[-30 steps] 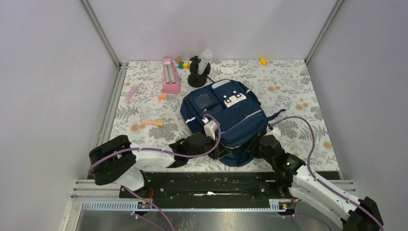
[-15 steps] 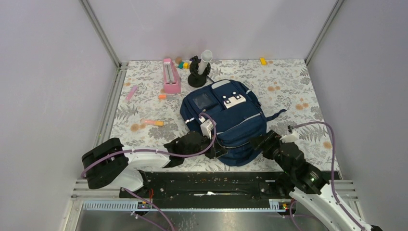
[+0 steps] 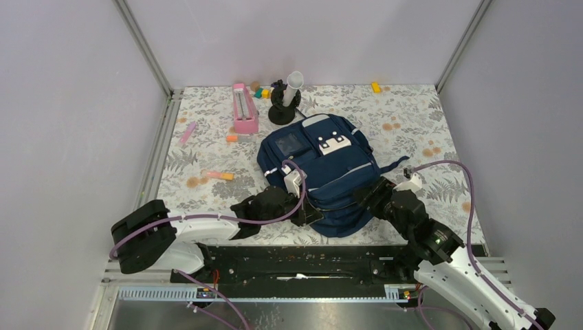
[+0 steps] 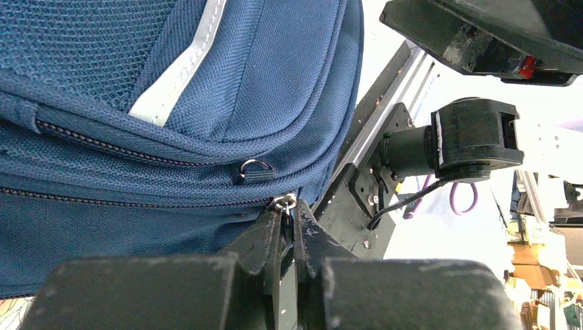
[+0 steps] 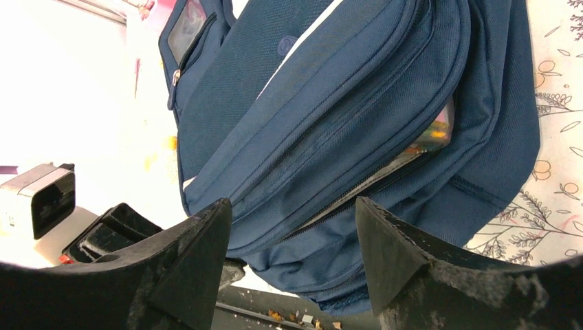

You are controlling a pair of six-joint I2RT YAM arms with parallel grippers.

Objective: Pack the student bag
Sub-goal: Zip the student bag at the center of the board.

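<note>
The navy student bag (image 3: 323, 172) lies flat on the floral mat, front patches up. My left gripper (image 3: 309, 214) sits at the bag's near left edge. In the left wrist view it (image 4: 290, 214) is shut on the zipper pull (image 4: 283, 203) of the lower zipper. My right gripper (image 3: 364, 198) is open beside the bag's near right side, apart from it. The right wrist view shows the bag (image 5: 357, 103) with its main zipper partly open and colourful contents (image 5: 434, 134) showing in the gap, between my open fingers (image 5: 199, 240).
At the back stand a pink box (image 3: 244, 108), a black stand with a white tube (image 3: 285, 96) and small coloured blocks (image 3: 262, 92). A pink stick (image 3: 187, 132), an orange-pink marker (image 3: 218, 176) and a yellow block (image 3: 376, 87) lie on the mat. A black rail (image 3: 302, 258) runs along the near edge.
My right arm has pulled back from the bag's near right corner and turned, its gripper now off the bag. My left gripper has stayed in place at the bag's near edge.
</note>
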